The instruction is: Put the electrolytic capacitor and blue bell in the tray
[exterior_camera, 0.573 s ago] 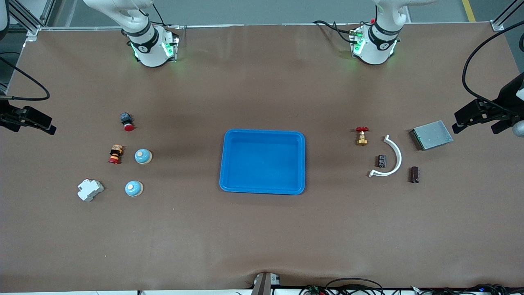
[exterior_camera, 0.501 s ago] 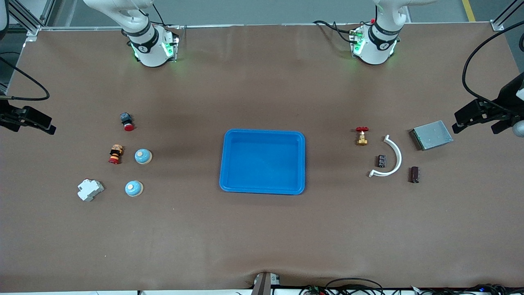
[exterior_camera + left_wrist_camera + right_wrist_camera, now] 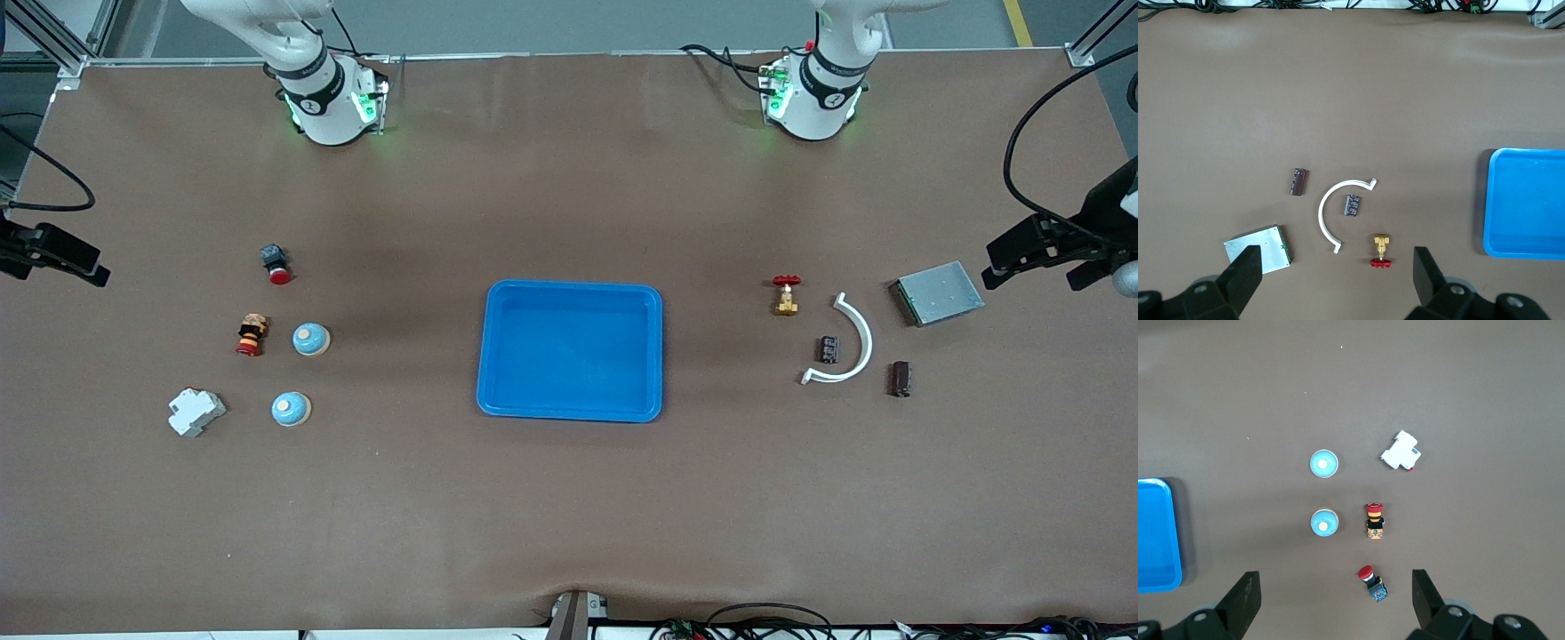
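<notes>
Counter (image 3: 569, 516): brown, carried everything.
Tray (image 3: 660, 356): blue, empty, central, within both arms' reach.
Blue bells (image 3: 311, 339): two, toward the right arm's end.
Capacitors (image 3: 829, 348): two, toward the left arm's end.
Left tool (image 3: 1337, 280): released, high over capacitors.
Right tool (image 3: 1336, 603): released, high over bells.

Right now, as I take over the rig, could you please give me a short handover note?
Left tool: open, holding nothing, up over the left arm's end of the table.
Right tool: open, holding nothing, up over the right arm's end.
Blue tray: mid-table, nothing in it.
Two dark capacitors lie on the table by the white curved piece.
Two blue bells stand on the table at the right arm's end.
Done: nothing. Left: one capacitor and one bell into the tray.
</notes>
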Motion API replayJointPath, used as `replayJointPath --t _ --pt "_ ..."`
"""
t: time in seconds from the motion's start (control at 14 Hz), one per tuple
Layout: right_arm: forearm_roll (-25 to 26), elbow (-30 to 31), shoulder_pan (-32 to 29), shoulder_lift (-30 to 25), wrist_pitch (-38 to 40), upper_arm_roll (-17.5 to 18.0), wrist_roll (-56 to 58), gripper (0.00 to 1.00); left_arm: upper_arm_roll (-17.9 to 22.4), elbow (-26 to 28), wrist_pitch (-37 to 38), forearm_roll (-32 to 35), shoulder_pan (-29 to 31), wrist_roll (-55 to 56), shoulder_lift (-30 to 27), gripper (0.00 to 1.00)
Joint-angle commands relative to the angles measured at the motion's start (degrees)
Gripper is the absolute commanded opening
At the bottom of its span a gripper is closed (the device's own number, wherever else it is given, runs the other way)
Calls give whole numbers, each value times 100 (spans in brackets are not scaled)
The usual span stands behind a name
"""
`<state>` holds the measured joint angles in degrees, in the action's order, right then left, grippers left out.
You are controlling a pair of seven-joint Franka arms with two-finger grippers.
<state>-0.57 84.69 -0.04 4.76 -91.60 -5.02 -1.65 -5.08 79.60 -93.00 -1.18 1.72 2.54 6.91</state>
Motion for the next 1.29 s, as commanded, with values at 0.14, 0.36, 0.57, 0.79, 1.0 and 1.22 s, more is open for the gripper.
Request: replayJointPath --t 0.14,0.36,0.57,0.79,1.0,1.22 --pt "30 82 -13 -291 107 63 33 100 -2 55 -17 -40 187 -113 -5 100" --pt "13 65 -65 -318 142 159 33 100 7 73 -17 -5 258 -157 231 100" --pt "21 12 -487 -300 116 721 -63 100 7 73 -17 4 452 -157 565 100" --pt "21 47 -470 -300 116 722 -63 100 -2 73 -200 179 443 -175 995 100" --pt "21 187 -470 -300 160 704 -55 100 -11 73 -350 346 452 -752 1356 100" --pt "21 197 -497 -291 177 696 -46 100 7 169 -691 425 496 -1045 1672 100"
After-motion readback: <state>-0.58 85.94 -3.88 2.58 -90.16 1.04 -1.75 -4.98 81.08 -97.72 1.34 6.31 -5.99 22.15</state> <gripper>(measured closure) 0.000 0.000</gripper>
